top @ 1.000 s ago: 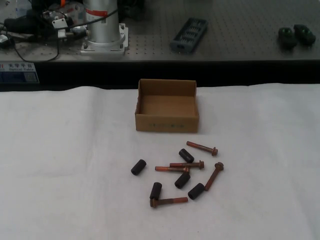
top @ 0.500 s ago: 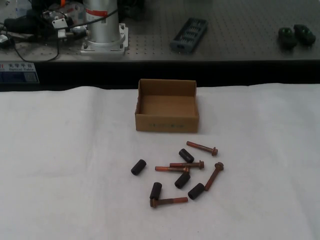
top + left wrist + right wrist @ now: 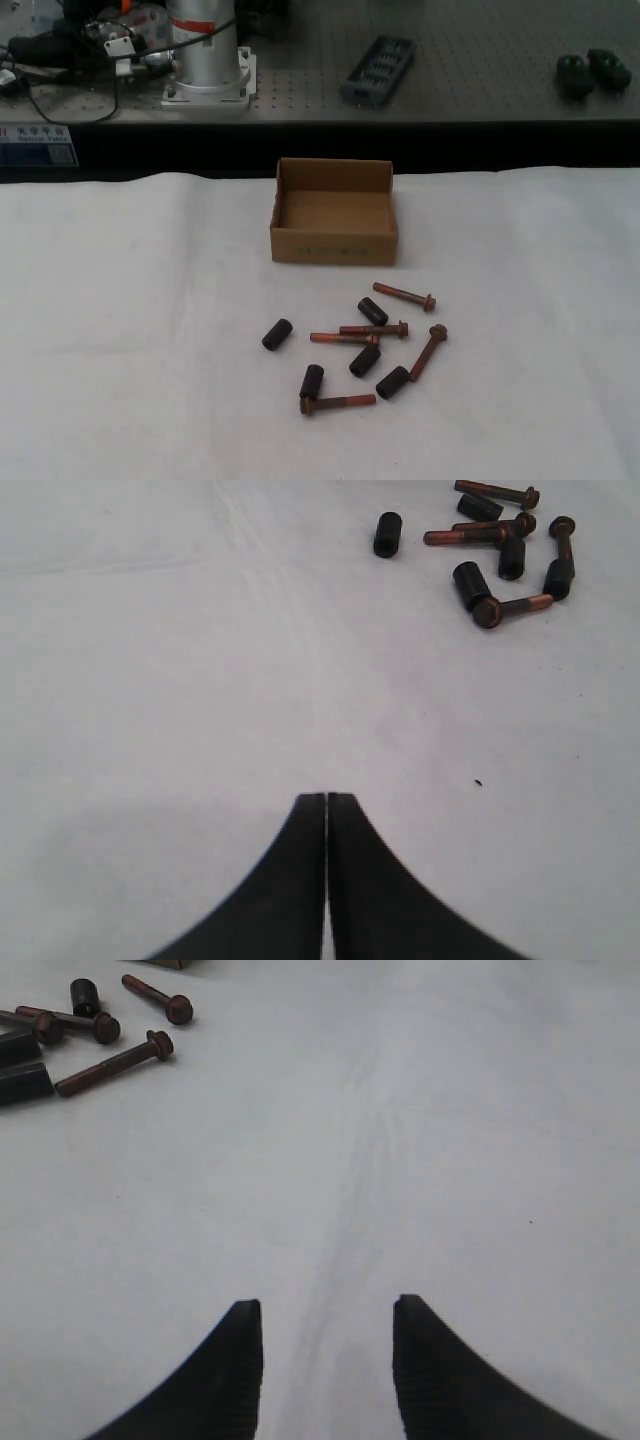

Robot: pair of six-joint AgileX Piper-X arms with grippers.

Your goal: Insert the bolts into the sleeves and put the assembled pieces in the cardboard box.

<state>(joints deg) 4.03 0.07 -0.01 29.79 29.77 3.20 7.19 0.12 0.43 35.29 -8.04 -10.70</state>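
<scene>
- Five copper-coloured bolts [image 3: 403, 295] and five short black sleeves [image 3: 364, 360] are seen lying loose in one cluster on the white-covered counter [image 3: 120, 300]. No bolt is seated in a sleeve.
- Two of the bolts are laid side by side in the middle of the cluster. One sleeve [image 3: 311, 381] is set against the head of the nearest bolt [image 3: 337, 402]. Another sleeve [image 3: 277, 334] is placed a little apart from the rest.
- The cardboard box [image 3: 334, 245] is found just beyond the cluster, open at the top, with nothing inside it.
- The left end effector [image 3: 327, 800] is held low over bare white cover, well apart from the cluster. Its fingers are pressed together and nothing is gripped between them.
- The right end effector [image 3: 325, 1305] is likewise held over bare cover to the other side of the cluster. Its fingers are spread with a clear gap and nothing is held.
- Behind the white cover a perforated board [image 3: 480, 40] is seen, on which a silver post [image 3: 205, 45] and a black ribbed block [image 3: 378, 68] are set.
</scene>
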